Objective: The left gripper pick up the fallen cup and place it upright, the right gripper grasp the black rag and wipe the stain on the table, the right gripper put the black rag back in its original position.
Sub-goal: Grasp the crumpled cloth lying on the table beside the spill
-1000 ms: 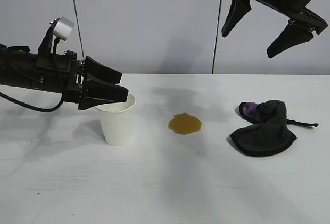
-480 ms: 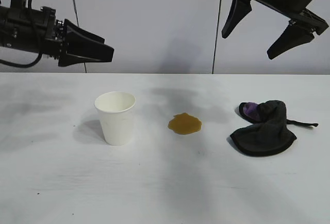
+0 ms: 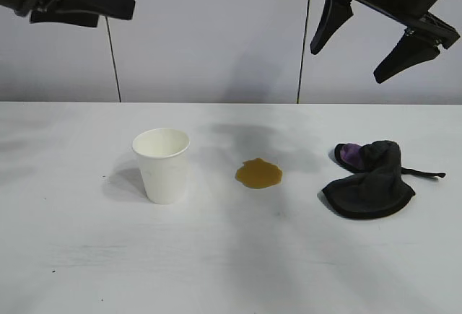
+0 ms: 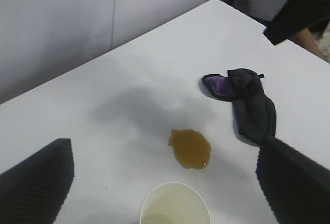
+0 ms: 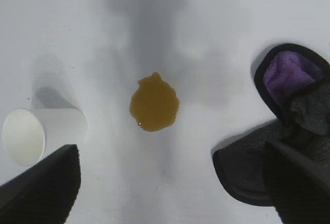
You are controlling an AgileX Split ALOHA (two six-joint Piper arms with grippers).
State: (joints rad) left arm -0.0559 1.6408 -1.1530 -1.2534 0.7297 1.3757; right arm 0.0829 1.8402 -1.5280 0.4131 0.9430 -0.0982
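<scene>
While the white paper cup [image 3: 162, 164] stands upright left of the stain [image 3: 258, 173], I see my left gripper [image 3: 108, 5] high above it, apparently spread wide and empty; right gripper [image 3: 367, 41] hangs agape over the black rag [image 3: 369, 180].

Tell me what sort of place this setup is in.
Most likely a robotics lab or test bench, not a home. A bare white table stands against a plain grey wall, two black robot arms hang over it, and only staged props lie there: a paper cup, a brown stain and a black rag.
</scene>
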